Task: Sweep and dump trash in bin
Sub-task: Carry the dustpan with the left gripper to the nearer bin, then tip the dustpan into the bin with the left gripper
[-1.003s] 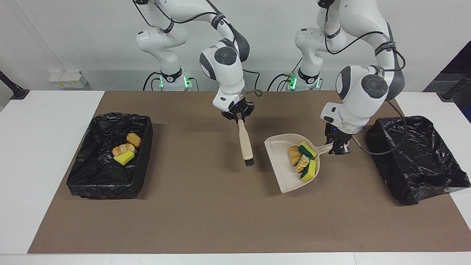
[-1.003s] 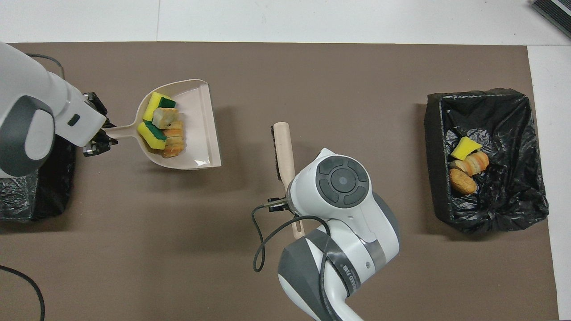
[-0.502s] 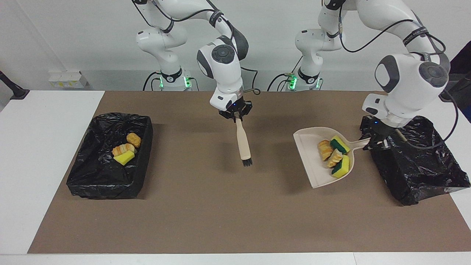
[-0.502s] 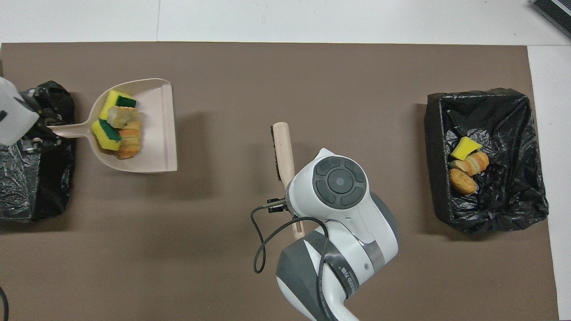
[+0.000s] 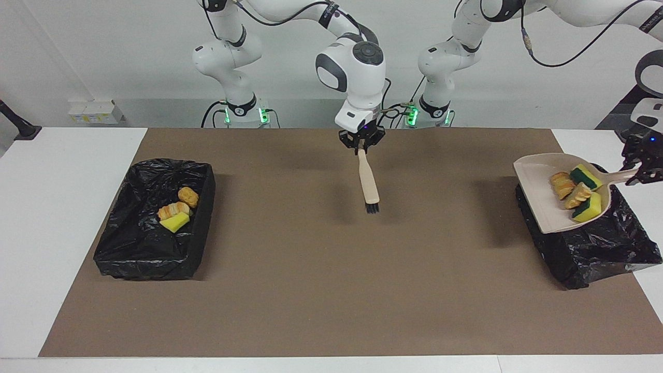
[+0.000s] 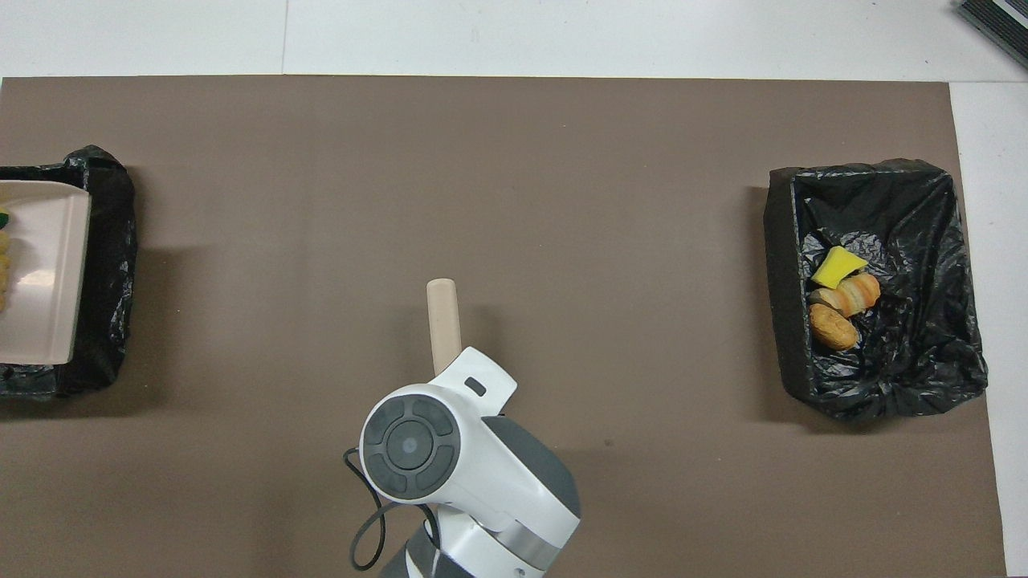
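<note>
My left gripper [image 5: 640,169] is shut on the handle of the beige dustpan [image 5: 536,199], which it holds in the air over the black-lined bin [image 5: 585,254] at the left arm's end of the table. Yellow-green foam chunks and bread-like trash [image 5: 576,191] lie in the pan near its handle. The pan [image 6: 44,273] shows at the overhead view's edge over that bin [image 6: 112,241]; the left gripper is out of that view. My right gripper [image 5: 361,147] is shut on the brush [image 5: 369,181], which hangs bristles down over the mat's middle, near the robots.
A second black-lined bin [image 5: 147,264] stands at the right arm's end of the table, with three pieces of trash [image 5: 177,210] in it, also seen from overhead [image 6: 839,297]. A brown mat [image 5: 311,290] covers the table between the bins.
The left arm carried the loaded dustpan up and over the bin at its end of the table. The right arm drew the brush back toward the robots and a little toward the left arm's end.
</note>
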`<state>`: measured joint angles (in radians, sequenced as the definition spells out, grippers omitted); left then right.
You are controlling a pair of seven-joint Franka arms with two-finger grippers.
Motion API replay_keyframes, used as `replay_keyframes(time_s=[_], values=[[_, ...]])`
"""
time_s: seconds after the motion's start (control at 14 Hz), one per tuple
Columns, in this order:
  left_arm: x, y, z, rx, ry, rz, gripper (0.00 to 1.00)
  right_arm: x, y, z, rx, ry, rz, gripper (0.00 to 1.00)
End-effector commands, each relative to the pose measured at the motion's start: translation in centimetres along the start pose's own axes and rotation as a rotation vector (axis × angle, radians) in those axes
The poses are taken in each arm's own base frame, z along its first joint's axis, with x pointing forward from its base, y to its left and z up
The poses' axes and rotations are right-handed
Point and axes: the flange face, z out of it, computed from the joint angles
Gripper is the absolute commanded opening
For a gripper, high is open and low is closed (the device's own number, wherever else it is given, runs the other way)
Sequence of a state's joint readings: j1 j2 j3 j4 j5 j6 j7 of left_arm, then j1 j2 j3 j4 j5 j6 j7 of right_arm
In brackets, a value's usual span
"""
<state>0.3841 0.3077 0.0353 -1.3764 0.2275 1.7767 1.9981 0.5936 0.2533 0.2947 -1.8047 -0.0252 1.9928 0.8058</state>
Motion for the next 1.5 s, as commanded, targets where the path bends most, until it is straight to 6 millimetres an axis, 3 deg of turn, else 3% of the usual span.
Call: replay_keyframes(time_s=[0.0, 0.07, 0.21, 0.36, 0.5, 0.64, 0.93, 1.22, 1.43], values=[[-1.4, -2.0, -0.9, 0.025, -0.148, 0.034, 0.00, -0.2, -0.1, 0.1, -0.047, -0.032, 0.059, 0.00], [-1.3, -2.5, -0.9, 0.017, -0.213, 0.058, 0.00, -1.4, -1.2, 0.8, -0.054, -0.038, 0.059, 0.00], [-0.8, -3.2, -0.3, 0.016, -0.309, 0.080, 0.00, -1.7, -1.7, 1.7, -0.057, -0.041, 0.082, 0.00], [0.6, -3.3, 1.3, -0.003, -0.414, 0.036, 0.00, -2.5, -1.6, 3.0, -0.059, -0.054, 0.086, 0.00], [2.5, -3.5, 1.3, -0.017, -0.485, 0.032, 0.00, -3.9, -2.2, 4.0, -0.050, -0.046, 0.071, 0.00], [3.7, -4.0, 0.1, -0.026, -0.583, 0.052, 0.00, -3.7, -2.0, 4.3, -0.038, -0.037, 0.074, 0.00], [3.6, -1.8, -4.4, -0.016, -0.814, 0.084, 0.00, -4.0, -1.5, 5.4, -0.021, -0.021, 0.060, 0.00], [3.1, -0.2, -7.9, 0.006, -0.862, 0.057, 0.00, -3.6, -1.0, 5.6, -0.015, -0.016, 0.054, 0.00], [5.6, -1.0, -8.3, 0.023, -0.813, 0.061, 0.00, -3.9, -1.7, 7.1, -0.017, -0.026, 0.050, 0.00]])
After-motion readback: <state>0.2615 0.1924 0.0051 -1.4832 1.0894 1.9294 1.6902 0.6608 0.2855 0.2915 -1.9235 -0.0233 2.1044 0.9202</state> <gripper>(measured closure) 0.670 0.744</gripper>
